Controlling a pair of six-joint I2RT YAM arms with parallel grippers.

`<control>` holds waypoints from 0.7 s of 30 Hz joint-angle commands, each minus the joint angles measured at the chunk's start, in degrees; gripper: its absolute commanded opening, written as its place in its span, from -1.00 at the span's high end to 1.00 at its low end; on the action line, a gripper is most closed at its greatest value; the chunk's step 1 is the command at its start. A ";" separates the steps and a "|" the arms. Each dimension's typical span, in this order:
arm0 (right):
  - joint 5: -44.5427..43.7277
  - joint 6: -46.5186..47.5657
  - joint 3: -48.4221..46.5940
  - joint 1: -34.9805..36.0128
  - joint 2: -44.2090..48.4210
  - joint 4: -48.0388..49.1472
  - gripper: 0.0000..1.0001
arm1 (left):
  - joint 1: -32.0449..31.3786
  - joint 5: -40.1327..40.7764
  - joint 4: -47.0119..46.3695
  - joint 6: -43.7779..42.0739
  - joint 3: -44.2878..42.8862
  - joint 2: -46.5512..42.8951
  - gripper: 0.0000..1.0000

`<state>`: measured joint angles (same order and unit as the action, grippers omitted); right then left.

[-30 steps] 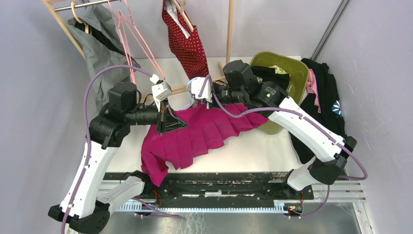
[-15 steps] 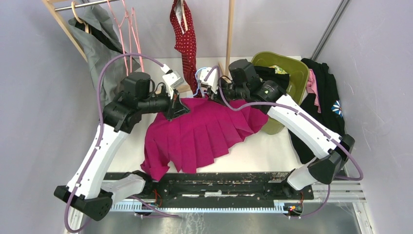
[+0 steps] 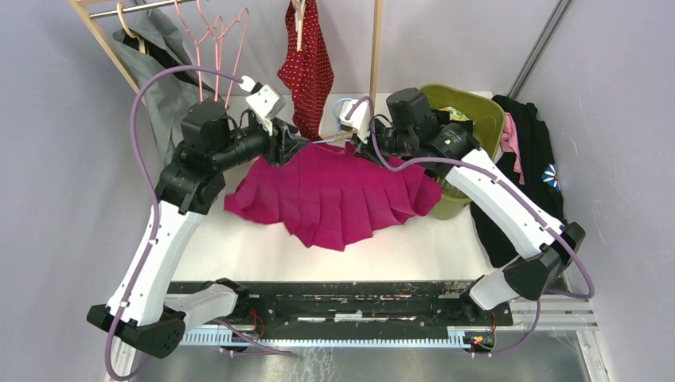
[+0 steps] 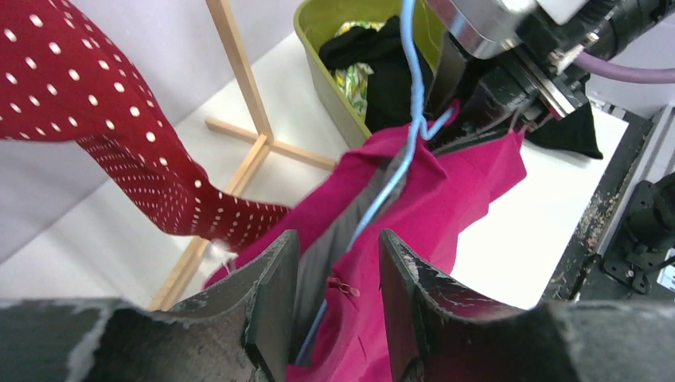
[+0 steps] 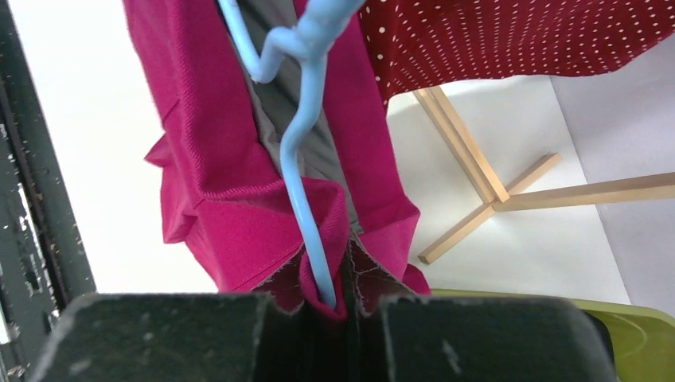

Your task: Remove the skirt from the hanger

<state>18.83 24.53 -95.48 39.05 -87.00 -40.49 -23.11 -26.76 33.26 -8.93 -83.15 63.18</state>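
Note:
The magenta pleated skirt hangs spread over the table between the two arms, its waistband held up. A light blue wire hanger runs inside the waistband, with grey lining beside it. My left gripper is open, its jaws on either side of the waistband and hanger wire at the skirt's left end. My right gripper is shut on a fold of the waistband together with the hanger at the right end.
A red polka-dot garment hangs from the wooden rack just behind the grippers. Pink hangers and a grey garment hang at back left. A green bin of clothes stands at the right, black clothing beyond it.
Both arms carried the skirt back toward the rack, pulling its hem off the front edge. My left gripper has opened; the right one closed tighter on the waistband.

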 commanded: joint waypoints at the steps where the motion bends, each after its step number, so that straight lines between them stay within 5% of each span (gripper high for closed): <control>1: 6.75 1.83 -3.84 -0.28 7.07 0.54 0.99 | 0.02 -3.53 -6.04 -2.31 -3.47 -0.19 0.02; 13: 13.15 1.44 -0.27 0.83 10.70 0.41 0.99 | -0.06 -20.60 -10.93 -0.07 -11.48 11.84 0.07; 21: 12.37 2.64 -0.82 0.93 9.53 -0.14 0.99 | -0.19 -24.70 -12.96 2.78 -7.12 10.23 0.08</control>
<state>28.71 27.33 -94.98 39.92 -78.24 -45.82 -23.14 -47.70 23.77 -8.23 -91.42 76.18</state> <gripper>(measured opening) 0.109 0.464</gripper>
